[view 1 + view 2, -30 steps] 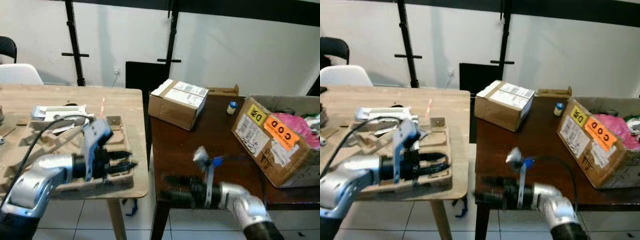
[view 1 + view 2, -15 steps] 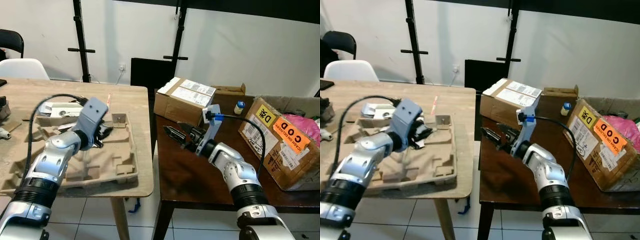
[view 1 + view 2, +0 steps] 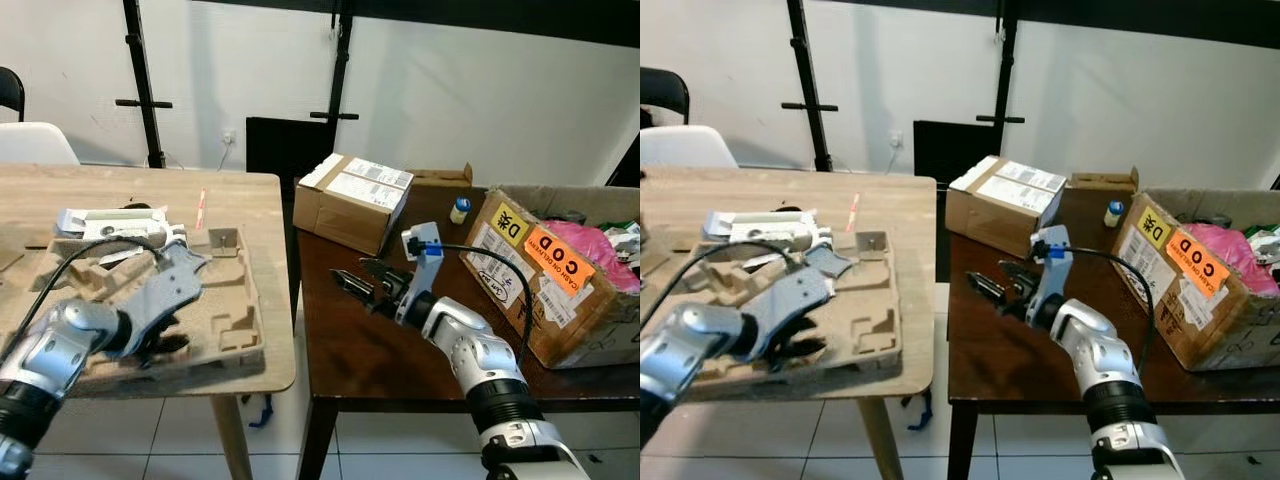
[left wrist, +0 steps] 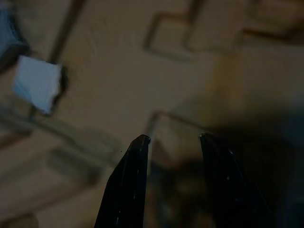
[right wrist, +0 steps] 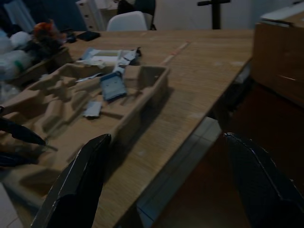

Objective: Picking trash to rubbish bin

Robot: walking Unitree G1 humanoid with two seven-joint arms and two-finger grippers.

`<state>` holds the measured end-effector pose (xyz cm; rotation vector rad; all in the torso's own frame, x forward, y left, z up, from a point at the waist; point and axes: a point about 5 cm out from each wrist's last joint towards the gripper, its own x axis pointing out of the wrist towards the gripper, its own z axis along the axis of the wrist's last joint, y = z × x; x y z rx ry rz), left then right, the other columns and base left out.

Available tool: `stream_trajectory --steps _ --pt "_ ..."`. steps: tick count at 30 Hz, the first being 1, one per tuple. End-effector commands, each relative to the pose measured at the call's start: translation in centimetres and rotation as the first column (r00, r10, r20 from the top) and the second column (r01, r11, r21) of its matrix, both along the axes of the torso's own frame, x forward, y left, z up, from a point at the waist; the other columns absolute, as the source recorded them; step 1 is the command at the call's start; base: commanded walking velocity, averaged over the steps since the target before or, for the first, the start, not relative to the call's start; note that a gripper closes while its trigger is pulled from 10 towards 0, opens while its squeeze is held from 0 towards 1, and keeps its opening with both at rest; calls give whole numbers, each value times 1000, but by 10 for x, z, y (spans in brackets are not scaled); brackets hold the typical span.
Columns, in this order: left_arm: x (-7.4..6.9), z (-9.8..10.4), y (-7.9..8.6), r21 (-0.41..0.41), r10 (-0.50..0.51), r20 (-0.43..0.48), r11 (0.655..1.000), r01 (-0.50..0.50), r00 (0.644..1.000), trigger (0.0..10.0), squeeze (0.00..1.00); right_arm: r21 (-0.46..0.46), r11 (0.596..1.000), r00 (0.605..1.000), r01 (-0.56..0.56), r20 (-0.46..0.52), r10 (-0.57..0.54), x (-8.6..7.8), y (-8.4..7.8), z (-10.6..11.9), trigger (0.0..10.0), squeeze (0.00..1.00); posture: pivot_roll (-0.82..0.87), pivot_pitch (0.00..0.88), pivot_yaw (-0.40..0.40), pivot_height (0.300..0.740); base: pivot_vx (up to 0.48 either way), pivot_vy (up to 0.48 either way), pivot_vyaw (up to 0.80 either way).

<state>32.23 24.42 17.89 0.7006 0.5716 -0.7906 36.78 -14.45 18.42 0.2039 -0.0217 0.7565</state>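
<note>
A moulded brown pulp tray [image 3: 225,330] lies on the wooden table [image 3: 250,200], with white and blue paper scraps [image 3: 105,222] at its far end. My left gripper [image 3: 168,343] hovers low over the tray's near part, open with nothing between its fingers; the left wrist view shows the tray's hollows just past the left gripper [image 4: 174,138]. My right gripper [image 3: 352,280] is open above the left side of the dark table [image 3: 370,350], pointing toward the wooden table. A large open carton with a COD sticker [image 3: 550,275] holds a pink bag [image 3: 600,245].
A sealed cardboard box [image 3: 352,203] and a small bottle [image 3: 460,211] stand at the back of the dark table. A red straw [image 3: 201,208] lies on the wooden table. A narrow gap separates the two tables. Black stand poles [image 3: 140,80] rise behind.
My left gripper has dropped and shifted left over the tray. My right arm came up a little and now holds over the dark table. The camera shifted slightly.
</note>
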Motion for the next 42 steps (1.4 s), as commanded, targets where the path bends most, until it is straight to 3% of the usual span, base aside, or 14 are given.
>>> stream_trajectory --steps 1,6,14,18,20,21,23,26,32,34,38,39,40,42 --pt "-6 4 -2 27 -37 -34 999 38 999 10000 0 -22 1000 1000 -4 -2 3 -2 -1 -5 10000 0 93 49 -79 740 0 0 0" --pt "-16 22 -26 -90 -156 -56 984 151 986 10000 0 -19 999 1000 -27 8 27 -2 2 -2 10000 0 98 51 -80 740 0 0 0" --pt "-34 42 -52 -133 -319 -22 940 314 947 10000 0 -17 999 999 -49 20 49 -2 4 -2 10000 0 103 47 -80 740 0 0 0" --pt "-31 49 -53 -125 -308 45 942 312 950 10000 0 -16 999 999 -45 18 46 -2 3 -2 10000 0 105 46 -82 740 0 0 0" --pt "-8 60 -45 -50 -196 251 975 215 948 10000 0 -14 1000 1000 -27 11 28 0 2 -3 10000 0 109 44 -84 740 0 0 0" --pt "-8 60 -45 -50 -196 251 975 215 948 10000 0 -14 1000 1000 -27 11 28 0 2 -3 10000 0 109 44 -84 740 0 0 0" --pt "26 65 -18 59 17 458 997 -50 889 10000 0 -10 1000 1000 -12 2 12 1 3 -5 10000 0 106 38 -84 740 0 0 0" --pt "42 64 -2 -5 200 530 972 -233 824 10000 0 -14 1000 1000 -4 -2 4 3 5 -6 10000 0 106 36 -84 740 0 0 0" --pt "58 47 11 -125 421 482 901 -416 768 10000 0 -14 1000 1000 18 -15 -18 5 12 -7 10000 0 99 45 -81 740 0 0 0" --pt "65 41 2 -299 515 412 856 -422 752 10000 0 -23 999 999 36 -22 -37 6 19 -10 10000 0 90 63 -72 740 0 0 0" --pt "71 38 -6 -413 553 366 817 -402 748 10000 0 -33 998 999 48 -23 -49 6 23 -12 10000 0 88 65 -70 740 0 0 0" --pt "73 37 -11 -465 568 346 795 -389 747 10000 808 -29 998 998 60 -24 -60 6 27 -14 10000 0 77 83 -59 740 0 0 0" --pt "77 36 -14 -497 584 339 777 -387 737 10000 1000 -17 997 997 77 -29 -78 6 30 -15 10000 0 72 91 -52 740 0 0 0" --pt "81 36 -17 -551 620 315 736 -393 719 10000 1000 6 994 994 107 -40 -107 6 34 -18 10000 0 66 104 -43 740 0 0 0"
